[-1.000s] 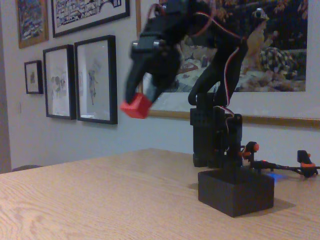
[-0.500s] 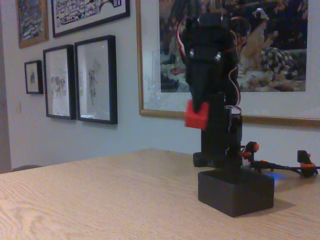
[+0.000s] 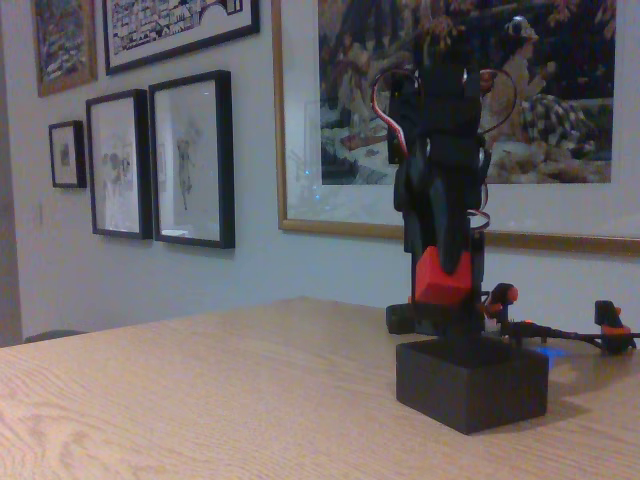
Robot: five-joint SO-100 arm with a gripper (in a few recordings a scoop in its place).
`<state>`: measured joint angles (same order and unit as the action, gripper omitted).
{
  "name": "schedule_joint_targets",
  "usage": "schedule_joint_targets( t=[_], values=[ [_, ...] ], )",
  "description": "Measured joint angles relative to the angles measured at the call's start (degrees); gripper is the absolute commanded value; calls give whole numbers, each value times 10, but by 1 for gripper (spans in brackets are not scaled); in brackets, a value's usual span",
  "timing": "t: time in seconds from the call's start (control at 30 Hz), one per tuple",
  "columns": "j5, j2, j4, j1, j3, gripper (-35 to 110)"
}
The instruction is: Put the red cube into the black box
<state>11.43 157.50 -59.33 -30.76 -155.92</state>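
A black robot arm [image 3: 440, 150] points its end effector [image 3: 445, 285] straight down over the box [image 3: 472, 382] on a wood-grain bench [image 3: 200, 400], seen from the fixed view at bench height. The fingers are closed on the cube [image 3: 441, 277], which hangs in the air just above the box's open top, clear of the rim. The cube is small and bright red, with plain matte faces; one lit face turns toward the camera and a darker finger crosses its right side. The box below it is low, matte black and thick-walled, wider than tall, and sits on the right part of the bench with a soft shadow at its base. Red and white wires [image 3: 385, 95] loop off the upper arm. Behind the box, orange clips [image 3: 503, 295] hold a cable running to the right. Framed pictures [image 3: 190, 158] hang on the pale wall at left, and a large gilt-framed painting [image 3: 540, 110] fills the wall behind the arm.
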Motion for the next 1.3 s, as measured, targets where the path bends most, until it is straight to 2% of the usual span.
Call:
schedule_joint_targets(
  t=[0.8,1.3],
  values=[
    [-39,-107,133,-66,-21,-4],
    [-49,-125,156,-54,-25,8]
  ],
)
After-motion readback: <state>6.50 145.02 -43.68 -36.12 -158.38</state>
